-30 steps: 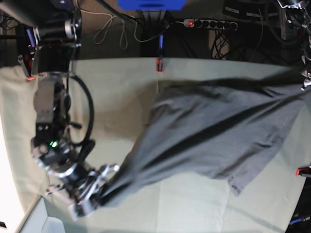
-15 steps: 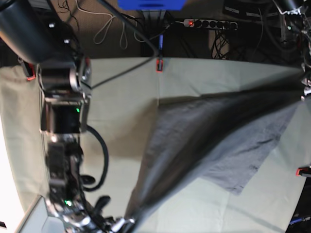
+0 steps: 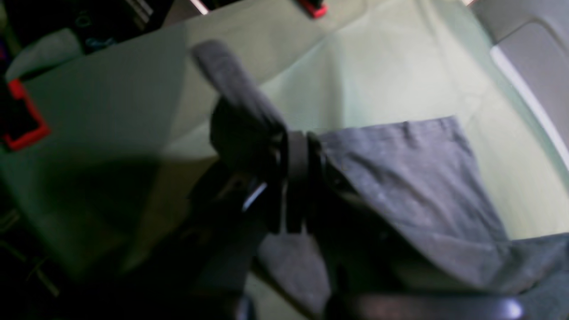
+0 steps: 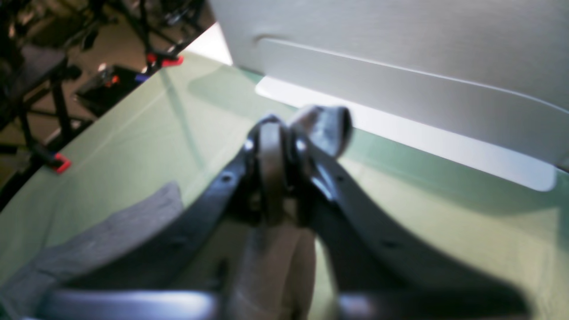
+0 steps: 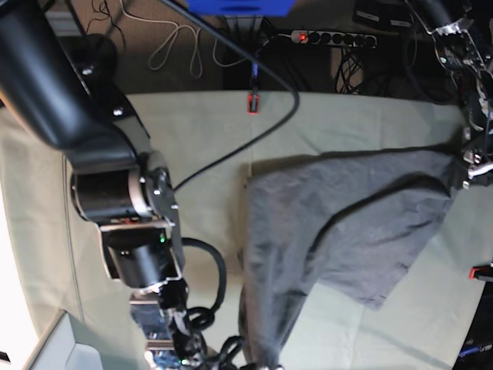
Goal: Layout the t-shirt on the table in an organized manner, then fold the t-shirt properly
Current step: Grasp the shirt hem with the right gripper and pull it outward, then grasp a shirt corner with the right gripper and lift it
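Observation:
The dark grey t-shirt (image 5: 347, 223) lies stretched across the table (image 5: 200, 139), from the right edge down to the near edge. My left gripper (image 5: 468, 166) is shut on one end of it. In the left wrist view the left gripper (image 3: 291, 146) pinches the t-shirt (image 3: 413, 178), and a strip of cloth pokes out past the tips. My right gripper (image 5: 223, 356) sits at the bottom edge by the shirt's other end. In the blurred right wrist view the right gripper (image 4: 284, 129) has its tips close together with a dark scrap at them. The t-shirt (image 4: 111, 231) lies to the lower left.
Red clamps (image 5: 252, 102) (image 5: 481, 271) hold the pale green cloth at the far and right edges. A white bin (image 4: 400, 66) stands just past the right gripper, and the same bin (image 5: 62, 347) shows at the base view's bottom left. A power strip (image 5: 331, 37) and cables lie beyond the far edge.
The right arm has swung toward the near edge, dragging its end of the t-shirt down and straightening it. The left gripper has stayed shut on the other end near the right edge.

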{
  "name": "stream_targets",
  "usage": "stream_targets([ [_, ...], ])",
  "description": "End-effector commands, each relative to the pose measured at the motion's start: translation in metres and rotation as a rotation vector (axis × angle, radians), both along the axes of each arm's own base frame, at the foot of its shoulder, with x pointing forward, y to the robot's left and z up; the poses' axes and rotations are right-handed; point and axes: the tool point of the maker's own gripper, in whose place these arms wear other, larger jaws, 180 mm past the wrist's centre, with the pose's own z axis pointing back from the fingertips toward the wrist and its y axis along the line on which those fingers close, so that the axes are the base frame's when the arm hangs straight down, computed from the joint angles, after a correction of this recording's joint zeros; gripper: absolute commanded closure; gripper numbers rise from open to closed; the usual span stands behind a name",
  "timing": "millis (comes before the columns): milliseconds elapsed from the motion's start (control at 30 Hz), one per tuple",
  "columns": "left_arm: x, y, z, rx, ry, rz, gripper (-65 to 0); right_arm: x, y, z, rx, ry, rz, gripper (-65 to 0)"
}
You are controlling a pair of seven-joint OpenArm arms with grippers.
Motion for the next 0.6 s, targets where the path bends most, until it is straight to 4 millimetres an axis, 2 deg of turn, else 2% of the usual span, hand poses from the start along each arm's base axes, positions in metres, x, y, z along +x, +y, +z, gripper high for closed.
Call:
stream_targets([
  [0, 0.004, 0.008, 0.015, 0.039, -0.035, 0.002, -0.2, 0.009, 0.001, 0.036, 0.031, -0.085, -0.001, -20.2],
  [100, 0.003, 0.009, 0.016, 0.042, -0.034, 0.003, -0.2, 0.002, -0.005, 0.016, 0.029, -0.065, -0.010, -37.4],
  [167, 0.002, 0.010, 0.016, 0.043, -0.032, 0.004, -0.2, -0.004, -0.021, 0.007, 0.018, -0.073, -0.035, -44.3],
  [267, -0.005, 0.010, 0.011, 0.040, -0.017, 0.006, -0.2, -0.028, -0.050, -0.010, -0.031, -0.082, -0.071, -43.3],
  [333, -0.007, 0.012, 0.012, 0.047, -0.015, 0.008, -0.2, -0.056, -0.063, -0.023, -0.078, -0.078, -0.070, -41.6],
  [500, -0.007, 0.013, 0.013, 0.052, -0.018, 0.008, -0.2, -0.145, -0.056, -0.061, -0.166, -0.029, 0.058, -40.7],
  [567, -0.006, 0.015, 0.023, 0.068, -0.038, 0.011, -0.2, -0.185, -0.051, -0.086, -0.181, 0.027, 0.094, -40.9],
])
